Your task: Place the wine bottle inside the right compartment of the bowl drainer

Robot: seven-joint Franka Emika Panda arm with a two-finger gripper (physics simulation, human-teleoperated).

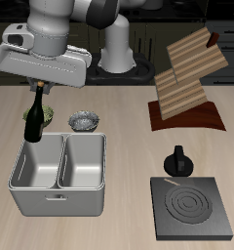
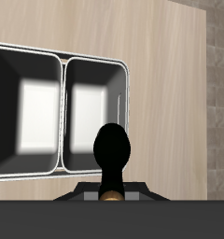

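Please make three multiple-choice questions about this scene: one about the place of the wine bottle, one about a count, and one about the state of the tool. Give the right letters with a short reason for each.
1. Where is the wine bottle?
A. lying in a well of the bowl drainer
B. held up in the air at the back rim of the bowl drainer
C. standing on the stove plate

2. How many wells does the bowl drainer have?
A. one
B. two
C. four

3. What is the state of the tool?
A. open and away from everything
B. shut on the wine bottle
C. shut on the black pot

Answers:
1. B, the exterior view shows the bottle upright under the tool, above the drainer's back edge, not yet inside a well.
2. B, a central wall splits the basin into two square wells.
3. B, the fingers close on the bottle's neck, and the wrist view shows the bottle right under the tool.
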